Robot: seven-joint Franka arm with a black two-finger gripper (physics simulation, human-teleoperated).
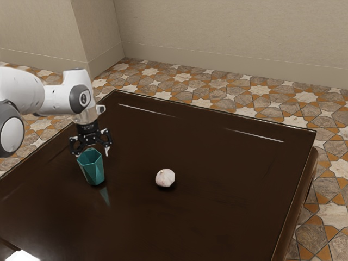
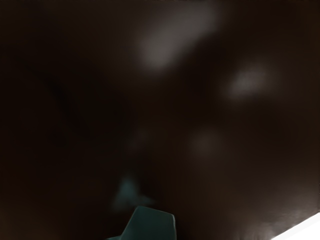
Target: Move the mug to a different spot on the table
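A teal faceted mug [image 1: 91, 167] stands upright on the dark brown table [image 1: 217, 163], toward the exterior view's left. My black gripper [image 1: 91, 148] hangs just above and slightly behind the mug's rim, open, its fingers spread wider than the rim and touching nothing. In the wrist view the mug's teal rim [image 2: 150, 223] pokes in just under the hand, with a faint teal reflection on the glossy tabletop beside it.
A small pale round object, like a garlic bulb [image 1: 165, 178], lies on the table to the exterior view's right of the mug. The table's edges run along the right [image 1: 304, 179] and near left. A patterned tile floor surrounds it.
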